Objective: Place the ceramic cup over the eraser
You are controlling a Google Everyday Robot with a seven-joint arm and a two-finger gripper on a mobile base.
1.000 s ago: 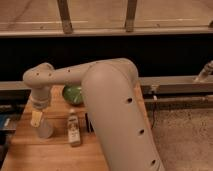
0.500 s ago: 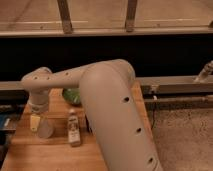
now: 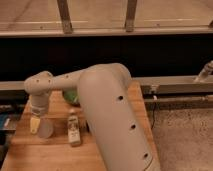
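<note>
The ceramic cup (image 3: 45, 129) is a pale, plain cup standing upright on the wooden table (image 3: 45, 157) at the left. My gripper (image 3: 39, 125) hangs down at a tilt from the beige wrist and is open, down at the cup's level. One yellowish finger (image 3: 33, 124) shows just left of the cup; the other is hidden behind it. I cannot tell whether the finger touches the cup. The eraser is not visible; the arm and gripper cover part of the tabletop.
A small white bottle (image 3: 74, 129) with a label stands right of the cup. A green object (image 3: 70, 94) lies behind it, partly hidden by my thick arm (image 3: 112, 120). A dark rail runs behind the table, and speckled floor lies to the right.
The wrist and gripper have shifted only slightly around the cup. The cup and the bottle stay where they were.
</note>
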